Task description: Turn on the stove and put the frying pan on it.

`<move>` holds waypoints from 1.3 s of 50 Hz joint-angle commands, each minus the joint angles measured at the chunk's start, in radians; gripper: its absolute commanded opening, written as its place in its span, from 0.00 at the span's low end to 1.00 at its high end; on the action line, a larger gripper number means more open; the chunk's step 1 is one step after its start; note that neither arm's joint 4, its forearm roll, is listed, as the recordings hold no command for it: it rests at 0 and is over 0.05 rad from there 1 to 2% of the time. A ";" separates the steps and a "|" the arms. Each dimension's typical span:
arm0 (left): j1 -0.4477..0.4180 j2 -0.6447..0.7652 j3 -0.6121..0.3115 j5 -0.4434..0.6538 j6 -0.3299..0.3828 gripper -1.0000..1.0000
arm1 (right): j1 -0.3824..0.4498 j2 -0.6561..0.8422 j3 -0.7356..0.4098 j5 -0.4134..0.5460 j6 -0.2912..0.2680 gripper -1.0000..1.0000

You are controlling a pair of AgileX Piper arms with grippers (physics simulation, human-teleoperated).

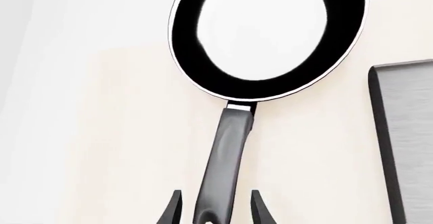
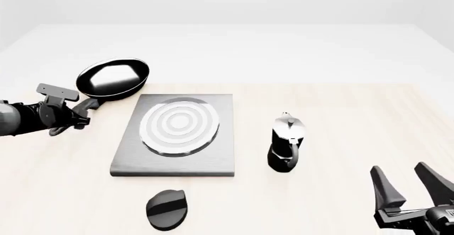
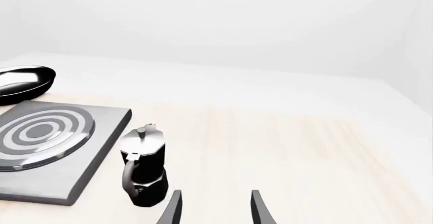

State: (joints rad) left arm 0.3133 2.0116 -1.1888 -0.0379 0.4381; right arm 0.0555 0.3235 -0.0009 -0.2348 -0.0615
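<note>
Left gripper (image 1: 213, 211) straddling frying pan (image 2: 114, 77) handle end, fingers apart, unclenched, lined up for grasp. Pan at far left, just beside stove (image 2: 177, 135). Right gripper (image 2: 411, 190) spread, idle, near right.

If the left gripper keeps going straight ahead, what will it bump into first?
Probably the frying pan. In the left wrist view the left gripper points along the pan's handle, which lies between its open fingers, so the round bowl comes next. Depth is hard to judge.
</note>
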 commanded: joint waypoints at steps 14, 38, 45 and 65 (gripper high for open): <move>0.008 0.036 0.018 -0.030 0.012 1.00 | 0.001 0.006 0.000 -0.005 0.001 1.00; -0.002 -0.032 0.041 -0.036 0.025 0.00 | 0.004 -0.030 0.000 0.030 0.001 1.00; -0.032 -0.089 0.070 -0.037 0.008 0.00 | 0.003 -0.045 0.000 0.042 0.001 1.00; -0.073 -0.285 0.142 -0.009 -0.028 0.00 | 0.011 -0.104 -0.004 0.085 0.005 1.00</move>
State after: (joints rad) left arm 0.2547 1.8287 -1.0564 -0.0508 0.4084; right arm 0.0619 0.2482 -0.0015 -0.1720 -0.0584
